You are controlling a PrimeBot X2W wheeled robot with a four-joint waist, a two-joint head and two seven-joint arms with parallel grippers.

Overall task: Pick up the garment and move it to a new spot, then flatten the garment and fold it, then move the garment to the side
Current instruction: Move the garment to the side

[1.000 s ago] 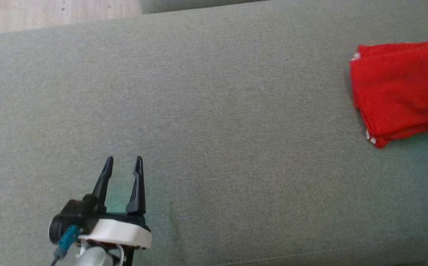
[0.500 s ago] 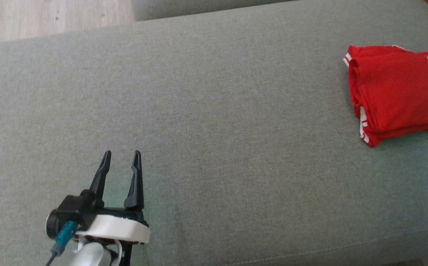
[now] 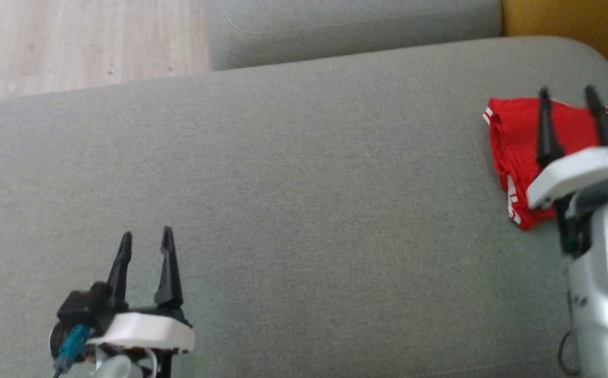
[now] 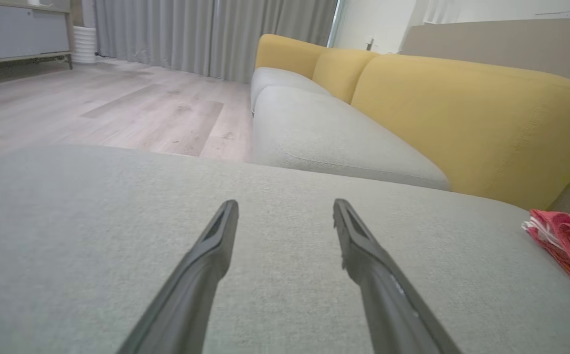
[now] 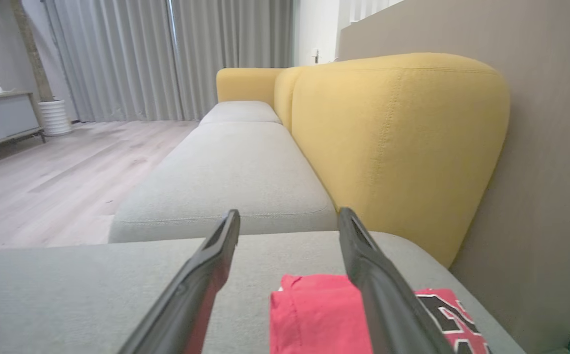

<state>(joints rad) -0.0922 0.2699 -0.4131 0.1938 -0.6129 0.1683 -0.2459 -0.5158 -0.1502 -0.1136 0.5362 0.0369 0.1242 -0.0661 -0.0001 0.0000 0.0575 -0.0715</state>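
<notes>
Head view: the left pincer [image 3: 146, 234] is at the lower left, over the grey woven-fabric sofa seat [image 3: 304, 184]. Its two dark fingers are apart, w/ nothing btw. them. The right pincer [image 3: 567, 92] is at the right edge, also spread open & empty. Its fingers stand in front of the folded red fabric garment [image 3: 513, 142], which lies on the far right part of the seat, near the rounded corner. White stripes show on the garment's left edge. If the fingers touch the cloth, I cannot tell. A pale wooden floor [image 3: 73, 42] is at top left.

Left wrist view: the left pincer [image 4: 285, 203] is open, low over bare seat fabric. The garment [image 4: 567, 241] is at the right edge, well apart from it. A yellow cushioned backrest [image 4: 462, 123] and grey curtains [image 4: 191, 34] are behind.

Right wrist view: the right pincer [image 5: 288, 213] is open, holding nothing. The garment [image 5: 314, 314] lies flat on the seat btw. & below the fingers; the right finger covers part of it. A black-and-white print [image 5: 444, 314] shows on its right side.
</notes>
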